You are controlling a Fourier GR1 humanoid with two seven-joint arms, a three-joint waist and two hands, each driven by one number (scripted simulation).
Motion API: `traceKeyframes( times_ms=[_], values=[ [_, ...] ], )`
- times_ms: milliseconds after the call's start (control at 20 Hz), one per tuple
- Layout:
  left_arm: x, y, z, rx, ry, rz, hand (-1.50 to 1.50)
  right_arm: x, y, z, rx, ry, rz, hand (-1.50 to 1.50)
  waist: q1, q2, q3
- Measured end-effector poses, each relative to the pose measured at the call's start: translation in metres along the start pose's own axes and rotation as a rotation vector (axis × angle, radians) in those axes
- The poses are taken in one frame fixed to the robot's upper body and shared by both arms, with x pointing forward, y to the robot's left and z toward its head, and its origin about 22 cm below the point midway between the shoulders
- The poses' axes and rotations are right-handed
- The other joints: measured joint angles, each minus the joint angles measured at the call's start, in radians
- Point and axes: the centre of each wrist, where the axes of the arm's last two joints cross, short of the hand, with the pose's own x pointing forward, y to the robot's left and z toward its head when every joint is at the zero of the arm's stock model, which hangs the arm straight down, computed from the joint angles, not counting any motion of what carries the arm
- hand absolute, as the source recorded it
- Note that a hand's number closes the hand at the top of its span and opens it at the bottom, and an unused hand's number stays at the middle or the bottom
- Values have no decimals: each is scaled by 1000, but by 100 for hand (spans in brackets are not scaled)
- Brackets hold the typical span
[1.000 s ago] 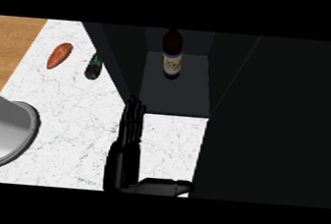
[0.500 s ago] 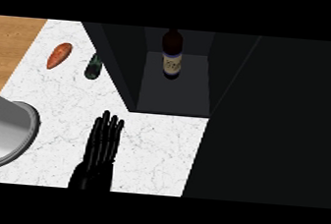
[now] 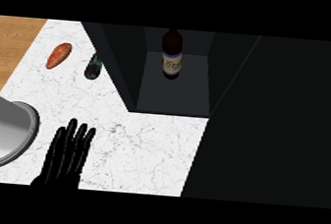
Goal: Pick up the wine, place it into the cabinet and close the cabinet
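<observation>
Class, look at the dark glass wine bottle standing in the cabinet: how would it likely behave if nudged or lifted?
The dark glass wine bottle with a pale label stands upright, tall on a narrow base, so a sideways nudge would probably tip it. Its round body would likely roll once down. If it is glass, as it looks, it may be smooth to grip and breakable.

I see even, bright light on white counter (image 3: pixel 144 147); no glare, no hard shadows. Cabinet (image 3: pixel 174 92) interior dim, wine bottle (image 3: pixel 172 55) label still readable as pale patch. Right side near black, detail lost. Left hand (image 3: pixel 64 158) pure black silhouette.
</observation>
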Motion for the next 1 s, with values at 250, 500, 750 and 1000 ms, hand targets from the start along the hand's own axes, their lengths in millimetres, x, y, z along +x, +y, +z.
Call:
traceKeyframes(
  times_ms=[250,500,750,1000],
  values=[
    [14,24,1,11,-10,-11,-150,-6,16,2,71,67,-93,150,1,-1,0],
    [28,51,-4,44,-36,-17,-150,-5,36,3,173,102,-154,150,2,-2,-1],
    [40,78,-7,71,-48,-25,-150,0,56,2,314,80,-151,150,3,-2,-1],
    [53,99,-8,83,-49,-40,-150,6,75,2,341,82,-169,150,2,-4,-2]
  ],
)
